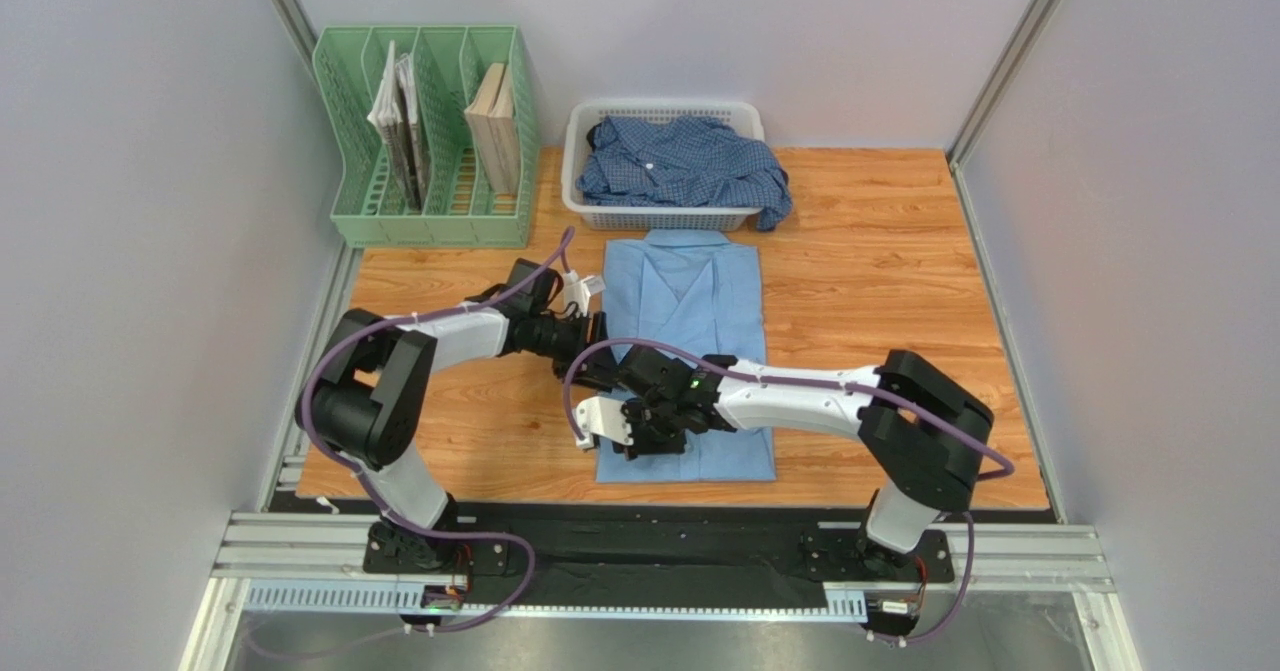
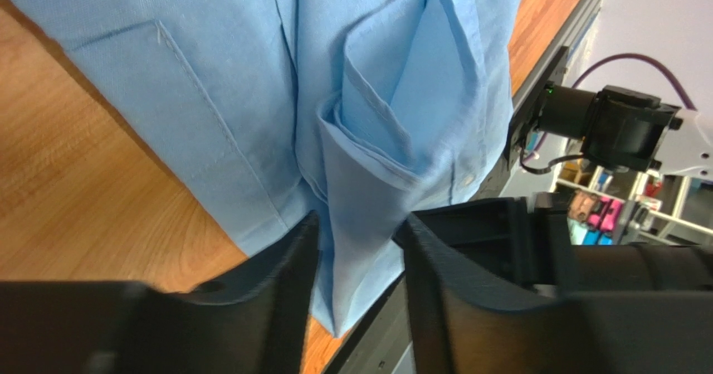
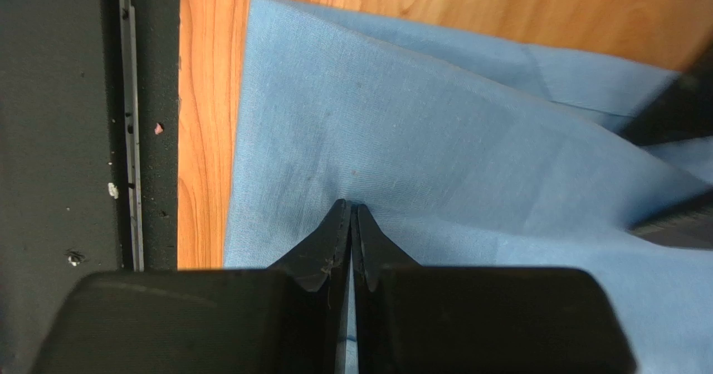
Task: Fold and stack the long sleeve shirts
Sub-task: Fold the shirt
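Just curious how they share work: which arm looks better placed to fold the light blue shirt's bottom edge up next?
Probably right: the right tool is shut, pinching the light blue shirt near its bottom edge. The left tool stands open, higher along the side.

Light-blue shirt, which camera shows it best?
Top external: nearly the whole light-blue shirt lies flat on the table, collar toward the basket, arms crossing its lower half. Left wrist shows only a close-up of its front and a fold. Right wrist shows only one corner by the table edge.
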